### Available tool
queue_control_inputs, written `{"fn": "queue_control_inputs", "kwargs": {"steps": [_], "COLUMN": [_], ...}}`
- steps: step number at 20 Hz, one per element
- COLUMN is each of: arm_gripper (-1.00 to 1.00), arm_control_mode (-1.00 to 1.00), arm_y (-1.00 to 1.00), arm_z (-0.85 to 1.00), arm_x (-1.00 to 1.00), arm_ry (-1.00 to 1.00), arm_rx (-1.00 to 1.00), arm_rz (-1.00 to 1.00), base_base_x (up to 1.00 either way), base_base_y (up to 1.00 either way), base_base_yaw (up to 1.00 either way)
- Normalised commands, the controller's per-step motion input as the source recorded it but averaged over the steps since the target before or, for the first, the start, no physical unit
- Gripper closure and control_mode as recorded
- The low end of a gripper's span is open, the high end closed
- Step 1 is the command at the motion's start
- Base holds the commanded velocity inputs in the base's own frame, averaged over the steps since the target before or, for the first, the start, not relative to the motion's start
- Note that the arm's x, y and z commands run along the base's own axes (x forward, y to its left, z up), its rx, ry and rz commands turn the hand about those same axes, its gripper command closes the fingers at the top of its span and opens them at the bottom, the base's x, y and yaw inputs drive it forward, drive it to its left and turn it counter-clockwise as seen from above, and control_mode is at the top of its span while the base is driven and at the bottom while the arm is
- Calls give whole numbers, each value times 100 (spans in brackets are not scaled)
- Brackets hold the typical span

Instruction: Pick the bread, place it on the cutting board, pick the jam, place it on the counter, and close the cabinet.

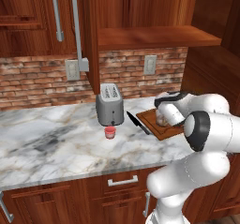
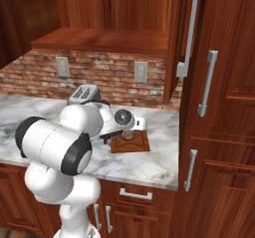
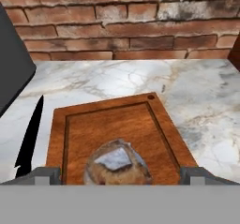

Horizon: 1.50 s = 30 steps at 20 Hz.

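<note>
Two fingertips of the end effector (image 3: 120,175) flank the bread (image 3: 118,164), spread wide.

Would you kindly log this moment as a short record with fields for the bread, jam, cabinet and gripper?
bread: lying on the cutting board, between the fingertips
jam: standing on the counter, just in front of the toaster
knife: black, on the counter beside the board's edge
cabinet: door standing open
gripper: open, low over the board, fingers either side of the bread

bread (image 3: 118,166) base cut off, knife (image 3: 31,133) cropped
</note>
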Motion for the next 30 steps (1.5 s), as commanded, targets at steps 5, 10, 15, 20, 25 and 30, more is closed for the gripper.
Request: {"fn": "queue_control_inputs", "kwargs": {"steps": [5, 10, 15, 20, 25, 30], "arm_gripper": [-100, -100, -100, -100, -100, -100], "arm_control_mode": [-100, -100, -100, -100, -100, -100], "arm_y": [0, 0, 0, 0, 0, 0], "arm_z": [12, 19, 24, 23, 23, 27], "arm_x": [-8, -7, -10, -18, -21, -19], "arm_ry": [-25, -20, -18, -19, -19, -15], "arm_rx": [0, 0, 0, -1, -1, 0], "arm_rz": [0, 0, 0, 0, 0, 0], "base_base_x": [0, 0, 0, 0, 0, 0], "base_base_y": [0, 0, 0, 0, 0, 0], "base_base_yaw": [0, 0, 0, 0, 0, 0]}}
